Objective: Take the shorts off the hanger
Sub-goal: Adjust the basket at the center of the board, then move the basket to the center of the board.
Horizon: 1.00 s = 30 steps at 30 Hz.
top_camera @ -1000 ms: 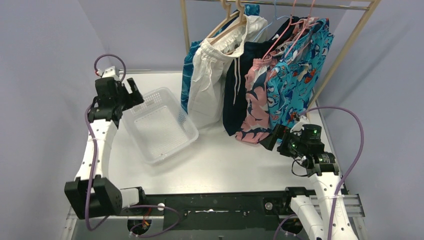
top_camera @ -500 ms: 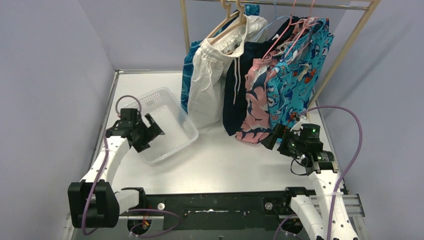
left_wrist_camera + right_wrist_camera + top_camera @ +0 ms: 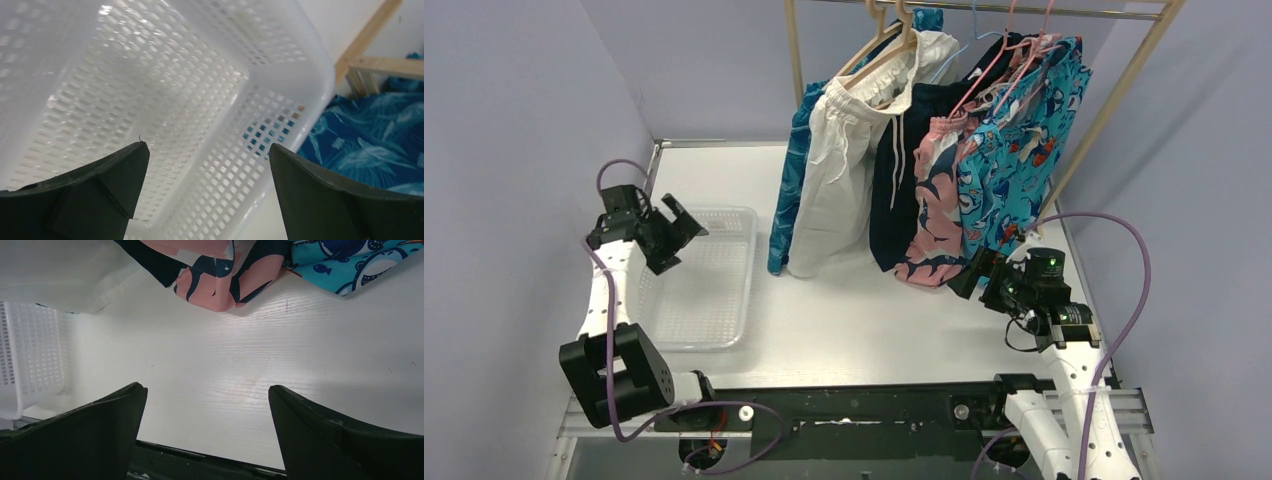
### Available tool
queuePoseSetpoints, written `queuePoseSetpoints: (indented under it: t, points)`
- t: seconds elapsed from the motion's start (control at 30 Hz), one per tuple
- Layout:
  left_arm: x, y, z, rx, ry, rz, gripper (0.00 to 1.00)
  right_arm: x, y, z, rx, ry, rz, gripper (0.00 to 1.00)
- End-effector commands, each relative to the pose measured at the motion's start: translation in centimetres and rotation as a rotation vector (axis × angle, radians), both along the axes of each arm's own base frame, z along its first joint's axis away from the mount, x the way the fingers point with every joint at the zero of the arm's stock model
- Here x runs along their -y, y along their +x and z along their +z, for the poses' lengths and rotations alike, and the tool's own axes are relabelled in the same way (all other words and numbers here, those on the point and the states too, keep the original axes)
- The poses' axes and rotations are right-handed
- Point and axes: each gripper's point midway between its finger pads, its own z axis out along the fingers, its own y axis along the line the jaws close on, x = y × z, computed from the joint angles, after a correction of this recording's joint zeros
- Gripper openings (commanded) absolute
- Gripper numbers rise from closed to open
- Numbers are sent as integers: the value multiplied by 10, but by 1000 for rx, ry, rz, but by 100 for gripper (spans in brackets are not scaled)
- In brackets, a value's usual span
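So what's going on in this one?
Nothing has come off yet. All five pairs hang on hangers from the wooden rack: teal cartoon-print shorts, pink-and-navy floral shorts, plain navy shorts, white drawstring shorts and blue leaf-pattern shorts. The left gripper hovers open over the white perforated plastic basket. The right gripper is open beside the floral pair's hem, holding nothing.

White link shells (image 3: 602,295) between black joint housings (image 3: 614,375). Strung with lilac cables (image 3: 1129,300). Green lamp (image 3: 1054,263) on the right wrist. Black wedge fingers (image 3: 75,200) on left end effector (image 3: 682,222) and right end effector (image 3: 969,278). Black base plate (image 3: 864,408) along the desk's (image 3: 854,320) near edge.
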Motion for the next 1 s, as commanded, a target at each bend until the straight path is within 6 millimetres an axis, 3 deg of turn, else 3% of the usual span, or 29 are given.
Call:
queuePoseSetpoints:
  t: [0.0, 0.07, 0.2, 0.43, 0.67, 0.77, 0.97]
  points:
    - [54, 14, 33, 128, 24, -210, 92, 1, 4, 4, 22, -3, -15, 98]
    - [69, 15, 29, 136, 45, -230, 92, 1, 4, 3, 16, -2, -14, 98]
    - [71, 29, 22, 150, 38, -187, 92, 0, 4, 1, 5, 1, -8, 98]
    - [61, 109, 21, 252, 93, -238, 92, -1, 4, 2, 7, 0, -4, 98]
    - [81, 189, 2, 301, -60, -299, 91, -1, 3, 1, 4, 0, -3, 97]
    - [91, 218, 8, 324, -119, -298, 89, -2, 3, -1, -1, 2, 0, 98]
    - [99, 246, 18, 359, -258, -253, 87, -2, 4, -2, -11, -1, -3, 98]
